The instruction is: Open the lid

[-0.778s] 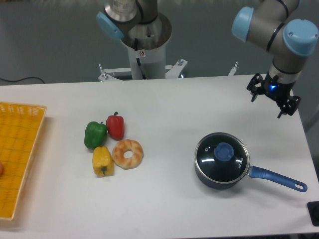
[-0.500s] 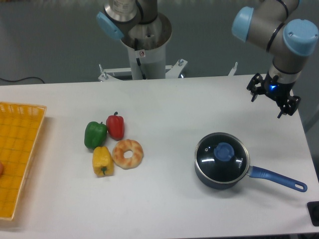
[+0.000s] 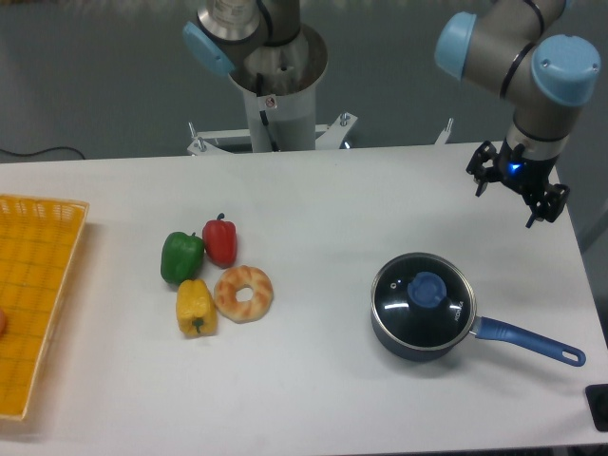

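Resting flat on the dark blue saucepan (image 3: 408,332), the lid (image 3: 422,299) still closes the pot fully, its blue knob (image 3: 427,288) standing up at the centre where a grasp from above would naturally go. The pan sits on the right part of the table (image 3: 323,399) with its long handle (image 3: 527,342) pointing right and slightly toward the camera, so the knob is free on all sides and nothing crowds it.

The tool (image 3: 516,184) hangs in the air above the far right corner of the table, well apart from the lid and farther back. Its fingers are spread wide with nothing between them, which suits an approach that has not yet reached the knob. The arm comes in from the upper right, its wrist turned so the tool points down and is tilted a little, not square to the table.

Off to the left lie a green pepper (image 3: 181,256), a red pepper (image 3: 219,240), a yellow pepper (image 3: 195,307) and a bagel (image 3: 243,293), with a yellow basket (image 3: 38,237) at the left edge, all far from the work
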`<control>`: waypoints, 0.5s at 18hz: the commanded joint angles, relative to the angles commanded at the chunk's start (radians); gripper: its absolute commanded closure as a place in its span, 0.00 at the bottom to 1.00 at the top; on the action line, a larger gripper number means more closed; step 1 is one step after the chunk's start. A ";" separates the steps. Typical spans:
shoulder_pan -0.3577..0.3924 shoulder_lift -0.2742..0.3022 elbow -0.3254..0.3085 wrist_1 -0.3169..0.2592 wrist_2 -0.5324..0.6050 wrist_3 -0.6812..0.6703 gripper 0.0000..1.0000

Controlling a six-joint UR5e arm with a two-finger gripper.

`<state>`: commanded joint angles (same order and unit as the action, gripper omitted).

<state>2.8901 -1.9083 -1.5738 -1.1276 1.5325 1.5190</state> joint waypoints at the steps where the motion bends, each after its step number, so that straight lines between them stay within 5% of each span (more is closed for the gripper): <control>1: -0.017 -0.003 -0.002 0.006 0.001 -0.041 0.00; 9: -0.078 -0.003 -0.072 0.124 0.011 -0.213 0.00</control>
<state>2.8118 -1.9114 -1.6458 -1.0033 1.5432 1.3058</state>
